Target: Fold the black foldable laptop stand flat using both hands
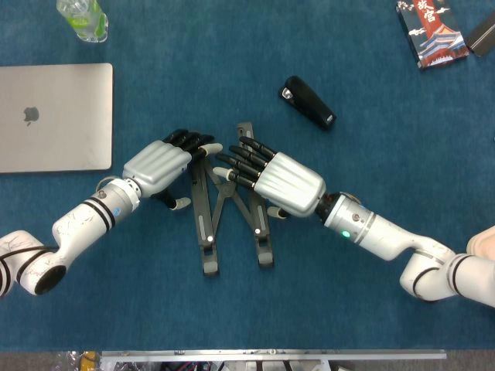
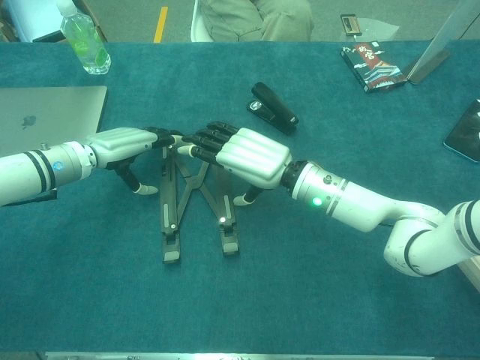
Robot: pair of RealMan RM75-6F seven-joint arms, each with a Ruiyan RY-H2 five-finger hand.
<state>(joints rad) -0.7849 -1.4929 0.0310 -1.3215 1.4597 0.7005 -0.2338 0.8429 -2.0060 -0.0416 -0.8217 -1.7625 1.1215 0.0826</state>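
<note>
I see the black laptop stand (image 1: 232,202) lying mid-counter (image 1: 348,85), its two bars close together with crossed links between them. My left hand (image 1: 164,166) lies palm-down at the stand's far left end, fingers (image 1: 188,140) stretched flat on the left bar. My right hand (image 1: 278,182) covers the far right end, fingers (image 1: 241,162) extended and slightly spread over the links. Whether either hand actually grips, I cannot tell. Left of the stand lies a closed laptop (image 1: 54,116); a black stapler (image 1: 308,102) lies farther back, to the right.

Laptop stand (image 1: 224,216) lies between laptop (image 1: 54,116) and stapler (image 1: 308,102).
</note>
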